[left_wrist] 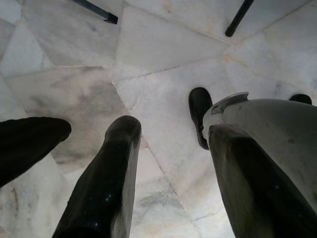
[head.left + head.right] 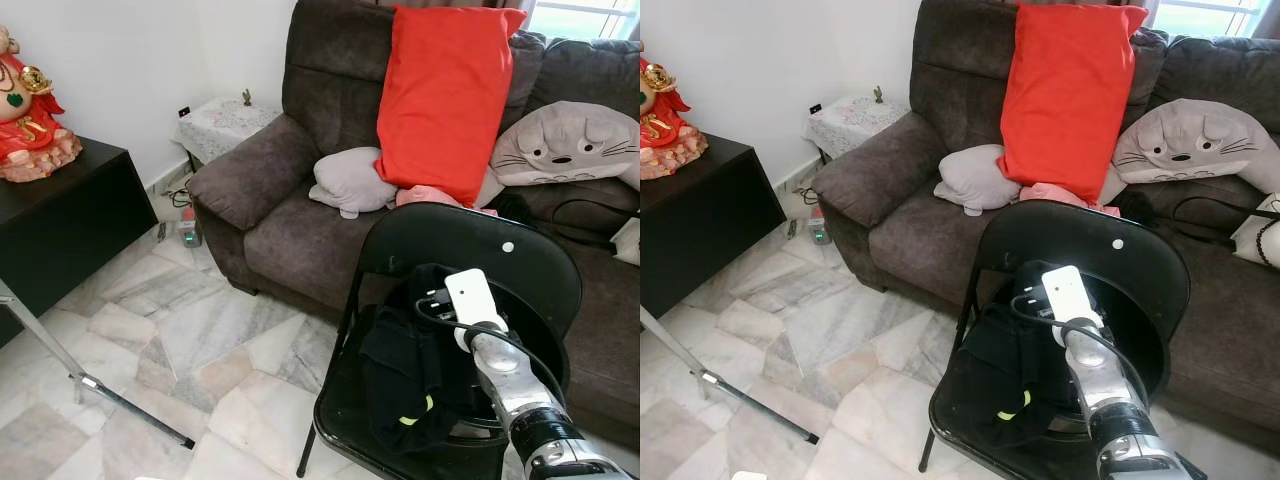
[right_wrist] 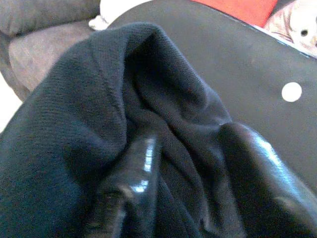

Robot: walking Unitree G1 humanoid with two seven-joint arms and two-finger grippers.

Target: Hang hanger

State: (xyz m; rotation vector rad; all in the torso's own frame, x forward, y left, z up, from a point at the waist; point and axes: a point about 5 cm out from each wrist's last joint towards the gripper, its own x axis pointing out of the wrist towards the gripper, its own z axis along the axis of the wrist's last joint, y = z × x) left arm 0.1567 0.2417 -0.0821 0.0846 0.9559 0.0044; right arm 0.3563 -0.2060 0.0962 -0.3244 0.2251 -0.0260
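1. nearest us: the right arm (image 2: 520,390), silver, reaches forward from the lower right, a white wrist box and black cable on top of it.
2. right gripper (image 3: 193,163): in the wrist view its two black fingers (image 3: 133,183) press into dark cloth, folds bunched between them. we log it as open, with the garment between the fingers.
3. garment (image 2: 410,370): black, with a small yellow-green mark low on it. it lies heaped on the seat of the chair, up against the backrest.
4. chair (image 2: 520,250): black, rounded back with one white dot, thin legs on the floor. it stands just in front of the sofa.
5. hanger: we cannot make one out; if it is inside the garment, it is hidden.
6. left gripper (image 1: 64,153): hangs over the marble floor (image 1: 163,44), fingers apart, nothing between them. the robot's grey leg and black foot show beside it.
7. sofa (image 2: 290,230): dark brown. on it a red pillow (image 2: 445,95) stands upright, a grey cushion (image 2: 350,180) lies at its base, and a grey cat-face plush (image 2: 565,145) sits toward the right.
8. left side: black cabinet (image 2: 60,230) with a red figurine (image 2: 28,110) on top.
9. a thin metal rod (image 2: 100,385) slants across the floor near the cabinet.
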